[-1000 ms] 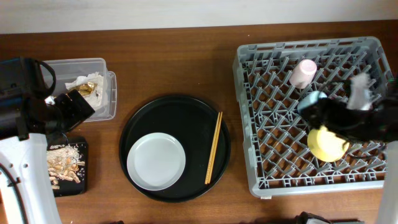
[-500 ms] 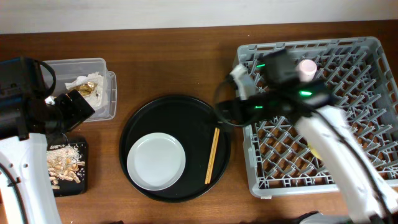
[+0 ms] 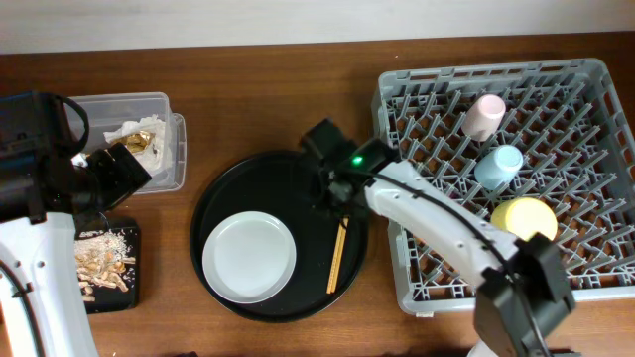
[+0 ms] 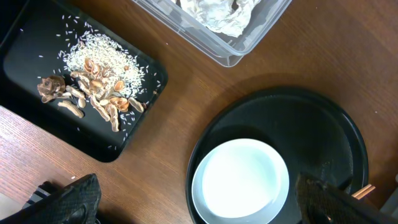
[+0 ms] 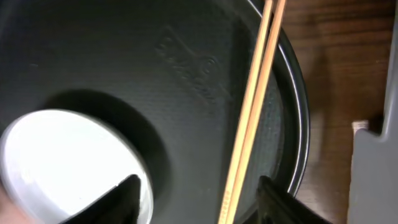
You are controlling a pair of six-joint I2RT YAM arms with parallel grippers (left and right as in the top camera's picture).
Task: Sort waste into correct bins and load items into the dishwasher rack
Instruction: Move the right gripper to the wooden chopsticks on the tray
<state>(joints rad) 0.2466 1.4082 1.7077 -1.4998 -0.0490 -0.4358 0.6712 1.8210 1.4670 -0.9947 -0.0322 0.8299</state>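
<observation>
chopsticks (image 3: 336,260) and the grey plate (image 3: 249,257) are what is left to load. both lie on the round black serving tray (image 3: 288,174), the plate at its lower left and the chopsticks along its right edge. the pink cup (image 3: 484,116), blue cup (image 3: 499,166) and yellow dish (image 3: 524,224) already stand in the dishwasher rack (image 3: 389,89). the waste looks sorted too, with crumpled paper and foil (image 3: 134,136) in the clear tub (image 3: 99,102) and rice and food scraps (image 3: 99,260) in the shallow black tray (image 3: 133,288). by my reckoning the job is well past halfway.

the right gripper (image 5: 199,193) hangs over the upper end of the chopsticks. in its wrist view the pair runs up between its two fingers (image 5: 124,202), nearer the right one, with a gap on each side. the jaws are apart and not yet gripping. the left gripper (image 4: 199,196), spread wide and holding nothing, hovers near the tub and tray, well apart from the chopsticks.
</observation>
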